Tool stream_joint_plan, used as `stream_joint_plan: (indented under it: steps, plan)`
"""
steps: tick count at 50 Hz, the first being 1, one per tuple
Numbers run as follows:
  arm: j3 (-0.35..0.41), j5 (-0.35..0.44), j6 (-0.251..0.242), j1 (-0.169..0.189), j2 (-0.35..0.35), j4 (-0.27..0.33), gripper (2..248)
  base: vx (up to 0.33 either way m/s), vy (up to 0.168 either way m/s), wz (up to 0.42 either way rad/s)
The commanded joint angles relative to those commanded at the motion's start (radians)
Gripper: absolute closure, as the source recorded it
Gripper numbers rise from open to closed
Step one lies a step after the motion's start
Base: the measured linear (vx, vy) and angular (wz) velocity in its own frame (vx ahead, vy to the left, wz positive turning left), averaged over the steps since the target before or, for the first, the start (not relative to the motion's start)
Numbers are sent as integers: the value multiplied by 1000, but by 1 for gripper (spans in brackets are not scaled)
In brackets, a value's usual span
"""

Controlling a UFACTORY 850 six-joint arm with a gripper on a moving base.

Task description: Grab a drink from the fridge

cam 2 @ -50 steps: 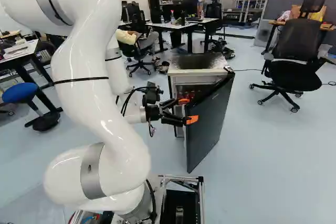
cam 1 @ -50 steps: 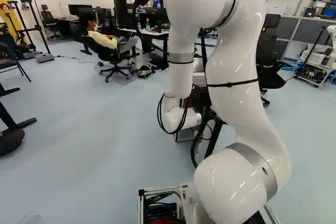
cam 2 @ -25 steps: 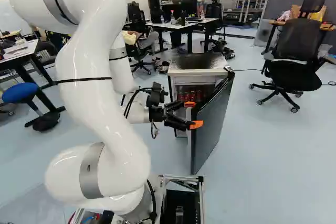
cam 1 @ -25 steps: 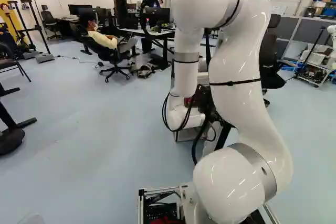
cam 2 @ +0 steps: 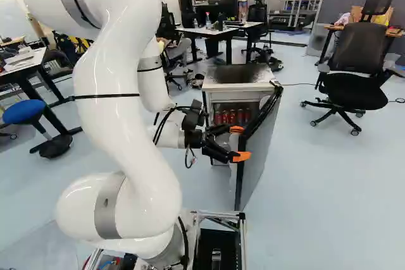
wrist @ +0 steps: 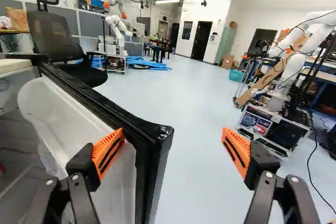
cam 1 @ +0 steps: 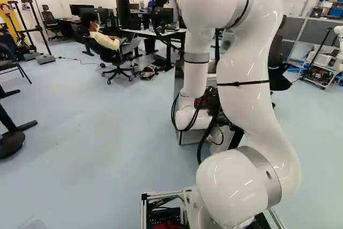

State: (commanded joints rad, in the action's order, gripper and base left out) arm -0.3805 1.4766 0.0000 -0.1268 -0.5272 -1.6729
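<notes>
Gripper: two fingers wide apart, nothing clamped. In the wrist view the free edge of the door stands between them, much nearer one finger. That finger is on the inner side of the door, its orange pad seen against the white liner; contact cannot be told. The other finger is out past the door's edge, apart from it, with floor in view beyond.

Fridge: ahead of the base, white body, dark patch on top. Door ajar, swung out toward the base, upright.

Drinks: red cans in a row inside the fridge, upper part, seen through the opening in the right base view. They are behind the gripper and apart from it. Lower interior partly hidden by gripper and door.

Arm: bent, forearm reaching forward to the door. In the left base view it covers most of the fridge.

Surroundings: black office chair right of the fridge in the right base view; blue stool at the left of the same view. Wrist view also shows another robot on a cart, well beyond the fingers.
</notes>
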Motion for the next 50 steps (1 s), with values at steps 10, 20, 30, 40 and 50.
stream_joint_plan:
  steps: [10,20,30,40,50]
  plan:
    - [-17,6,0,38,-3,-16,3,0,0,0]
    - [-47,10,0,81,-8,-30,3,0,0,0]
    - [-78,10,0,124,-14,-30,3,0,0,0]
    - [-110,10,0,166,-22,-30,3,0,0,0]
    - [-144,10,0,209,-31,-30,3,0,0,0]
